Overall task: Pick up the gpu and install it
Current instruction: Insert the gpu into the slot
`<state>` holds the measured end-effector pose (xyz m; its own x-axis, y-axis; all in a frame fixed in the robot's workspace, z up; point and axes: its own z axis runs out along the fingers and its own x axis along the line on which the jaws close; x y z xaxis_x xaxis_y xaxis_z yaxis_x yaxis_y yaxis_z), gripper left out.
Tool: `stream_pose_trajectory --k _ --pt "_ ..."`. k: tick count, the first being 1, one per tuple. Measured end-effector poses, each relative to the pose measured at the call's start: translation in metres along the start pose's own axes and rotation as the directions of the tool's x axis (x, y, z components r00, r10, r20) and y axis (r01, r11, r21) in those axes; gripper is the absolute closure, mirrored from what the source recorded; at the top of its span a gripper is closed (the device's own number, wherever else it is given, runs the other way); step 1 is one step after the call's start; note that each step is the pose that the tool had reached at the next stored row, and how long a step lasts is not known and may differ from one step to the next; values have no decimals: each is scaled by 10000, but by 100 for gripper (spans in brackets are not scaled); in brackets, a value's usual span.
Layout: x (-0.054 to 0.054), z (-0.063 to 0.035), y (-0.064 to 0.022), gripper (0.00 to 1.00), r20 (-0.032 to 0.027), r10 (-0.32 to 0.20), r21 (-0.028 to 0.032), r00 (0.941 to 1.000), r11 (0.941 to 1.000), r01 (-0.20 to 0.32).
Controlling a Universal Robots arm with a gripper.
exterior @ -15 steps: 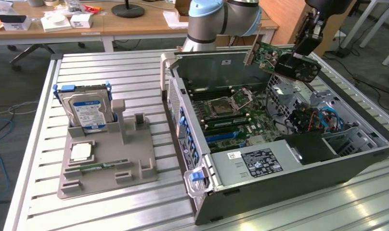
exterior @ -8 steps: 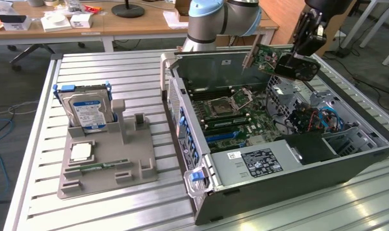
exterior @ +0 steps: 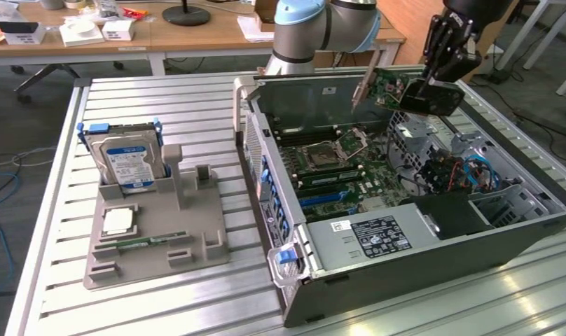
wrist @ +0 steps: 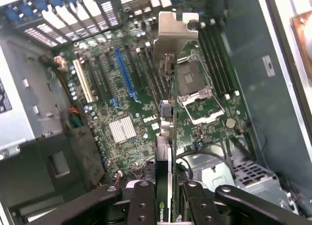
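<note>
The gpu [exterior: 392, 88] is a green circuit card with a dark cooler block and a silver bracket at its end. It hangs tilted above the open computer case [exterior: 302, 98], over the back of the motherboard [exterior: 339, 168]. My gripper [exterior: 444, 77] is shut on the gpu's cooler end. In the wrist view the gpu [wrist: 165, 137] is seen edge-on between my fingers [wrist: 141, 205], with its bracket stretching out over the motherboard [wrist: 126, 103] beside the empty processor socket [wrist: 197, 91]. The long blue slot [wrist: 124, 74] lies off to one side of the card.
A grey parts holder [exterior: 157, 238] on the slatted table holds a silver hard drive [exterior: 124, 164], a small chip [exterior: 118, 222] and a memory stick [exterior: 143, 243]. Inside the case are a power supply [exterior: 377, 234], a drive cage and blue cables [exterior: 470, 171]. A desk stands behind.
</note>
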<state>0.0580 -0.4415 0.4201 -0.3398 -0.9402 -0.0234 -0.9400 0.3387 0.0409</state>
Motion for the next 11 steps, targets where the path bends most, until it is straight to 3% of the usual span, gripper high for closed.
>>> stream_pose_trajectory --k 6,11 --pt "0 5 0 74 -43 -1076 -28 9942 9942 1076" --pt "0 9 -1 74 -77 -1980 -54 9802 9802 1979"
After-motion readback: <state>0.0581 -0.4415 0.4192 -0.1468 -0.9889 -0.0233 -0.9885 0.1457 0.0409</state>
